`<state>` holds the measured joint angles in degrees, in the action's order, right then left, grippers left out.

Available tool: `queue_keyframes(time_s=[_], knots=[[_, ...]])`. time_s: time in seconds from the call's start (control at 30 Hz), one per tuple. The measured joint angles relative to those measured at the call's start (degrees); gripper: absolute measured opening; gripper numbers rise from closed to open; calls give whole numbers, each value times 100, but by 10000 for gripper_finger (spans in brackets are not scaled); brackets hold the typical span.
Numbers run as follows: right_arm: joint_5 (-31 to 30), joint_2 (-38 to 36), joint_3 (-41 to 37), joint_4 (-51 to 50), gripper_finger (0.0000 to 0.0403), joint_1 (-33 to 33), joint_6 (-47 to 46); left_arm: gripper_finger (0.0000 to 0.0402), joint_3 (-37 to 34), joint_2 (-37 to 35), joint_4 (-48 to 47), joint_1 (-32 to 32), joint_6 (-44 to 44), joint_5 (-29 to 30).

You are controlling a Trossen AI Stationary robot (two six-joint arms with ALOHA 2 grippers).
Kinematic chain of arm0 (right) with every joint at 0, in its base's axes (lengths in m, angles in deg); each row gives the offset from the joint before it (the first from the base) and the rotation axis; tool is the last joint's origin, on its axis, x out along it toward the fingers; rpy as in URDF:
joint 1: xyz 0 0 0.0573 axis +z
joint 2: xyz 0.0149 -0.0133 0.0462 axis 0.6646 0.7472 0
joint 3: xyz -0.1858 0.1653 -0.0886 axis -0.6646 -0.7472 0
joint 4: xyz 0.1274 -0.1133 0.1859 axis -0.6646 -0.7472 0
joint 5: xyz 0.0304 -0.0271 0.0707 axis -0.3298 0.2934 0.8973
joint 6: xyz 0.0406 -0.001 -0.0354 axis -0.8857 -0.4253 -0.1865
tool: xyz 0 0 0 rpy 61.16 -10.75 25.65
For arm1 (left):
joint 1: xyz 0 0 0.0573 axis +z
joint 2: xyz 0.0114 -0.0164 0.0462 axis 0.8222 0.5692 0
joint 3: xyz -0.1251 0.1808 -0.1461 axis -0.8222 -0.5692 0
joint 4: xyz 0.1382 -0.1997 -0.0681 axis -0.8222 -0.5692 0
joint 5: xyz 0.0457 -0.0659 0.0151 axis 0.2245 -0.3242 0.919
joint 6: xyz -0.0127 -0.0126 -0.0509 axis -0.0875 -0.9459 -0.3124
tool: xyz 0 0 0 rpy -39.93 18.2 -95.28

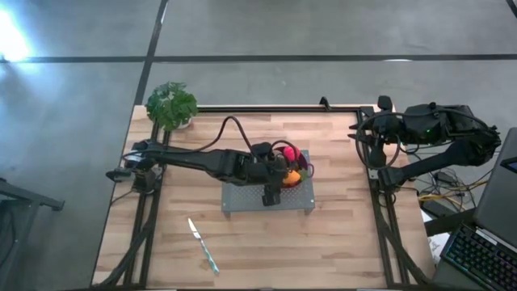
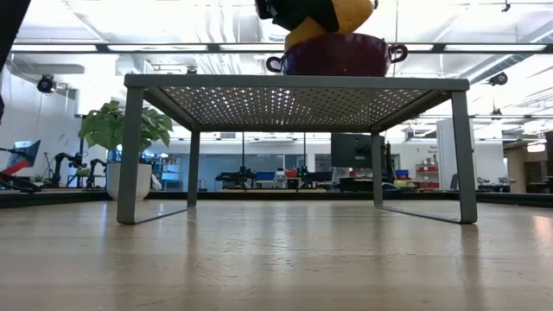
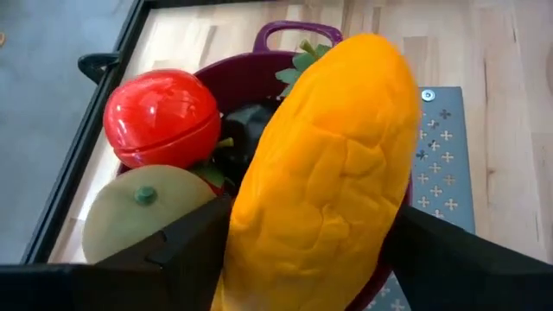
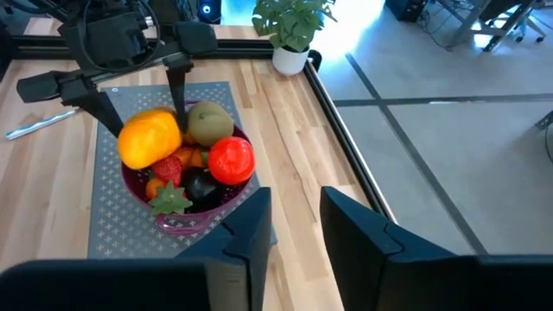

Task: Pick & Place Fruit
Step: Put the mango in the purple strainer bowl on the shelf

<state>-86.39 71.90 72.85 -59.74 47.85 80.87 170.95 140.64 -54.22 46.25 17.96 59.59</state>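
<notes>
A purple bowl [image 4: 186,220] stands on a grey perforated rack [image 1: 242,198] in the middle of the table. It holds a red ball [image 4: 231,160], a brown-green oval [image 4: 210,121], a strawberry [image 4: 168,168] and a dark round piece [image 4: 200,186]. The elongated orange fruit [image 3: 328,173] lies on top of them. My left gripper [image 3: 302,259] hangs over the bowl, open wide, one finger on each side of the orange fruit. My right gripper [image 4: 295,233] waits at the table's far right edge, raised, a narrow gap between its fingers and nothing in it. My left gripper's fingers [image 3: 186,246] stand close against the two long sides of the orange fruit, slanting down from the table's left. Whether they touch it, I cannot tell. The fruit rests on the other pieces in the bowl.
A slim knife [image 1: 203,246] lies on the wood near the front, left of the rack. A potted plant [image 1: 171,105] stands at the far left corner. A black frame [image 1: 371,194] borders the table; cables and a keyboard [image 1: 485,259] lie beyond its right edge.
</notes>
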Motion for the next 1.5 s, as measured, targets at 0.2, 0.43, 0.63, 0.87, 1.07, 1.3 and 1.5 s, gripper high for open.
queue_keyframes(time_s=[0.2,0.43,0.63,0.87,1.07,1.3,1.5], knots=[[41,2,-2,1,85,1,-2,293,207,-24,7,0,188,4],[47,0,-11,-10,70,1,26,293,411,-33,-122,0,313,11],[50,-2,-49,-25,58,1,46,293,393,-33,-197,-17,269,11],[59,-4,-144,-25,53,0,78,293,347,-35,-219,-111,265,11],[57,-4,-255,-24,71,2,152,293,394,-35,-238,-149,271,4],[57,-4,-289,-24,95,1,157,293,348,-35,-347,-173,232,-2],[55,-4,-289,-22,111,2,186,293,492,-37,-461,-188,290,-4]])
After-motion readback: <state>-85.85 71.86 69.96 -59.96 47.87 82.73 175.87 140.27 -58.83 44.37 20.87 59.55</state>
